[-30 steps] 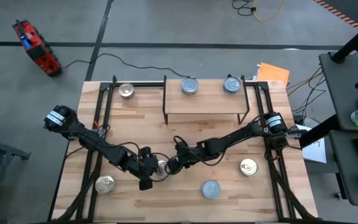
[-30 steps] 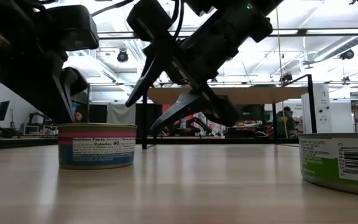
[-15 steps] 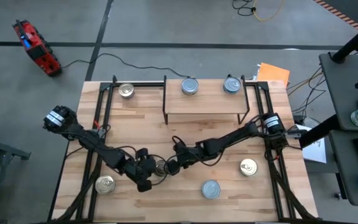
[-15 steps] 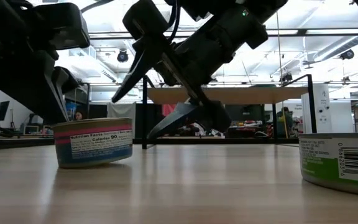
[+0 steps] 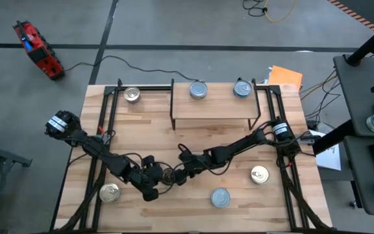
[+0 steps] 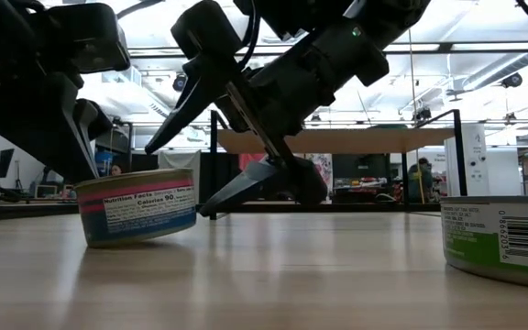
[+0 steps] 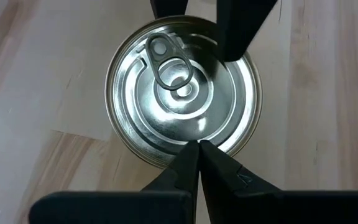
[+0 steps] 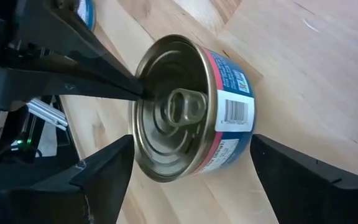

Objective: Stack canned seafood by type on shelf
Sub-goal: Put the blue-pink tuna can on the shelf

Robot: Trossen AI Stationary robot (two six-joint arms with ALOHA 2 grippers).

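Fingers (image 8: 104,171) of the right gripper (image 5: 176,175) stand spread wide on either side of a silver-topped tin (image 5: 167,175), one at each flank of it, not pressing on it as far as the right wrist view shows. That tin sits near the middle of the tabletop's (image 5: 141,130) front half and is tipped up on one edge (its blue-and-pink label leans plainly in the low view). Pinched together to a single point, the left gripper (image 5: 156,177) rests its tips against the tin's rim on the opposite side, holding nothing between them.

On the shelf (image 5: 214,107), at the tabletop's back edge, stand two blue-topped tins (image 5: 199,90), one at each end of the plank. A silver-topped tin (image 5: 132,95) sits at the back left corner, another (image 5: 110,192) near the front left corner, a third (image 5: 260,174) toward the right edge, and a blue-topped one (image 5: 220,197) by the front edge.
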